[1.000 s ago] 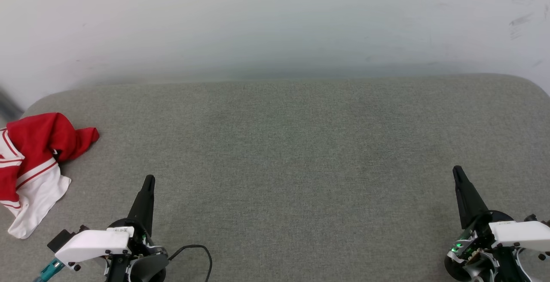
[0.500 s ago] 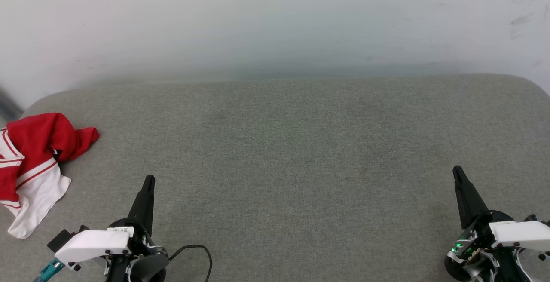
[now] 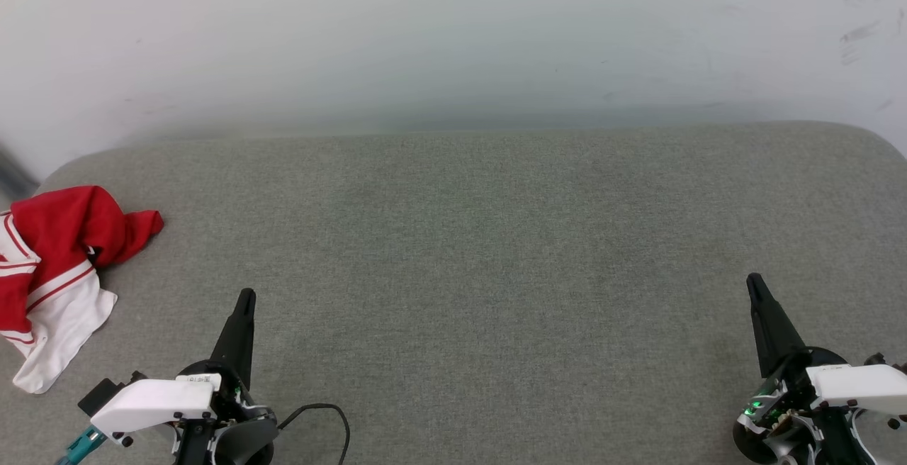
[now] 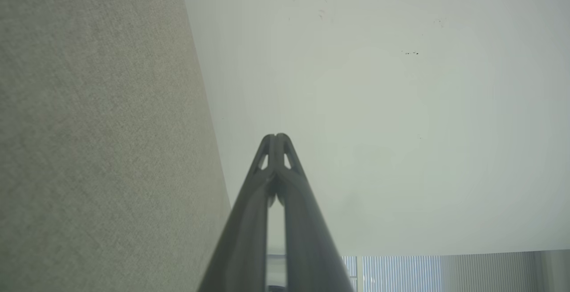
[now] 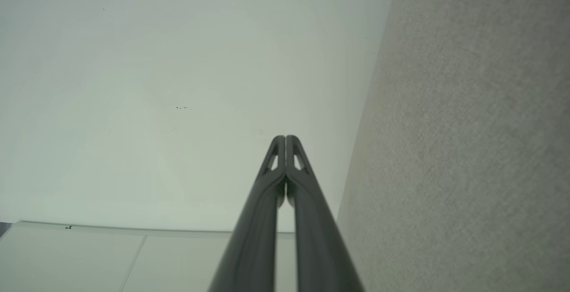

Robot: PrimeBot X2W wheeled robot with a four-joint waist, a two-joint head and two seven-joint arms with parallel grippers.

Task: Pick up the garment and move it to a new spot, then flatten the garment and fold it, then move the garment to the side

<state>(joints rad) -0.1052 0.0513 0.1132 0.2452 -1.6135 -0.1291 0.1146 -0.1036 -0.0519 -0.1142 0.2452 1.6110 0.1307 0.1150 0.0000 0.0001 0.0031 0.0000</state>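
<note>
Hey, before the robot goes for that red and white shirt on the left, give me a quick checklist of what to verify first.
1. Sight of the garment: ok, bunched at the left edge of the grey cushion.
2. Whole of the garment in view: not ok, the head view's edge cuts it off.
3. Opening of the left gripper: not ok, shut.
4. Opening of the right gripper: not ok, shut.
5. Both grippers empty: ok.
6. Nearer arm chosen: ok if the left gripper goes.
</note>
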